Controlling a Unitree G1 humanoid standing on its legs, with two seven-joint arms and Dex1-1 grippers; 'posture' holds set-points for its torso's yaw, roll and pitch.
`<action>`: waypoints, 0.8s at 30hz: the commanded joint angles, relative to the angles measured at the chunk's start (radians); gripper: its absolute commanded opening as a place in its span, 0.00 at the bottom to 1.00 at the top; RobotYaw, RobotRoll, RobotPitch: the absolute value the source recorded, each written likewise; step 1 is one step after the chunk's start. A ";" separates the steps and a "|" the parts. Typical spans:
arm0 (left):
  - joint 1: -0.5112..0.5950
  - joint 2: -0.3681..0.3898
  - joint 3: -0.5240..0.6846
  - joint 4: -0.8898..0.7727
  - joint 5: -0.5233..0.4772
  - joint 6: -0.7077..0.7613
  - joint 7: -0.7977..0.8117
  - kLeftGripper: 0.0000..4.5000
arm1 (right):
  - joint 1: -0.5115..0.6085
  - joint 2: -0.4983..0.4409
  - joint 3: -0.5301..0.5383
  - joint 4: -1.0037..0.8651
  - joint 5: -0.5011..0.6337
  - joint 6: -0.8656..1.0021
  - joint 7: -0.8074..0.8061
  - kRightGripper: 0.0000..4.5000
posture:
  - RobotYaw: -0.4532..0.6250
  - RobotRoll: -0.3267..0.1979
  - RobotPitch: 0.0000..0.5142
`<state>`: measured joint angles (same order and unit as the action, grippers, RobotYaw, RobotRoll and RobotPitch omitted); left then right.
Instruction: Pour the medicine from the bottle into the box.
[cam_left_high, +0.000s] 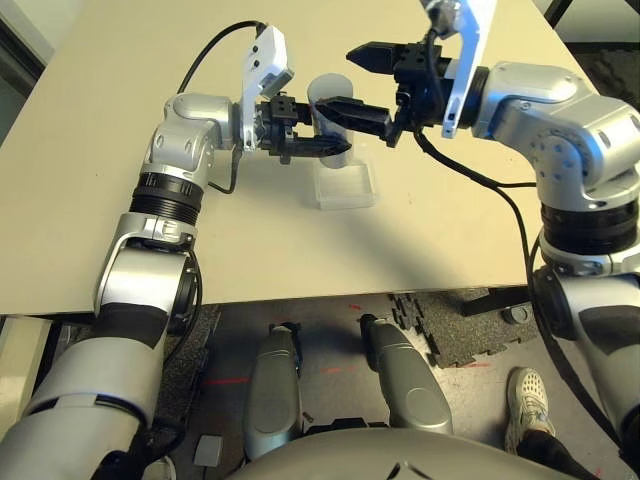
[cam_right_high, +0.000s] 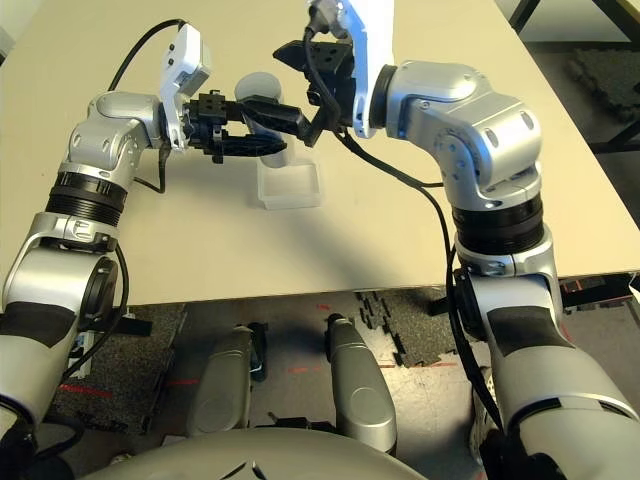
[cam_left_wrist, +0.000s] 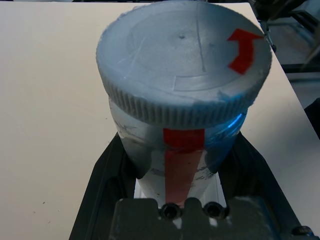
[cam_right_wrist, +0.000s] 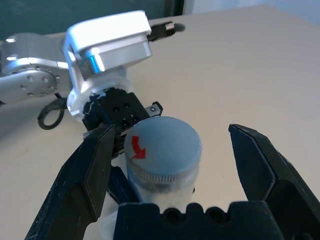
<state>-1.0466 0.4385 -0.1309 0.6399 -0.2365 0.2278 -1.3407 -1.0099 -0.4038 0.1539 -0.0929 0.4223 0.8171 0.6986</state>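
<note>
Table (cam_left_high: 90, 240), pale, beneath everything; shoe (cam_left_high: 527, 400), light-coloured, on the floor (cam_left_high: 320, 370), near right; dark textured mats (cam_left_high: 460, 325) beyond it.

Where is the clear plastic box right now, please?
In the left eye view, the clear box sits on the table, just on the robot's side of the bottle, which the left gripper holds.

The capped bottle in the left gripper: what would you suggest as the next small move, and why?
Probably close the right gripper on the ribbed cap: its open fingers stand either side, the left gripper holds the bottle, and the cap is on.
</note>
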 joint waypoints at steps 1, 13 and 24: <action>-0.007 -0.006 -0.005 0.000 0.011 -0.010 -0.012 0.54 | -0.021 0.016 0.027 0.016 -0.024 -0.026 0.014 1.00 | 0.36 0.62 0.37; 0.005 -0.006 -0.005 -0.009 0.008 -0.012 -0.015 0.54 | -0.009 0.032 0.029 0.027 -0.040 -0.008 0.026 0.70 | 0.36 0.62 0.37; 0.002 -0.008 -0.005 0.007 0.012 -0.023 -0.013 0.54 | -0.049 0.094 -0.097 0.082 0.002 0.045 -0.085 0.57 | 0.36 0.62 0.37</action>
<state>-1.0465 0.4351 -0.1308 0.6450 -0.2344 0.2155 -1.3425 -1.0211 -0.3393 0.1383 -0.0465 0.4027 0.8372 0.6895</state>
